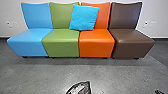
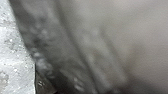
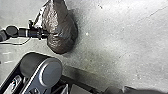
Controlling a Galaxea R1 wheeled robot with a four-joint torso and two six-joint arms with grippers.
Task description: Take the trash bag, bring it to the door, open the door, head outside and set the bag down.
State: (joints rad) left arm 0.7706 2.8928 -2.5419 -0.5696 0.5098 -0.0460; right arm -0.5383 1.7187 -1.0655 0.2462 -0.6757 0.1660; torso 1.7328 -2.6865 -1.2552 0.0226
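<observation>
Fingers can't be told as open or closed, left or right; dark trash bag (image 3: 61,28) (wrinkled plastic) is touched by left gripper (image 3: 46,34), grey floor (image 3: 112,47) seen beside it.

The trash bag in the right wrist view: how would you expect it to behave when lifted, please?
The trash bag would probably flex and sag, as its thin skin is creased all over. Its sheen suggests it could slip in a grip. It bulges at one end, so the contents may pull that way.
</observation>
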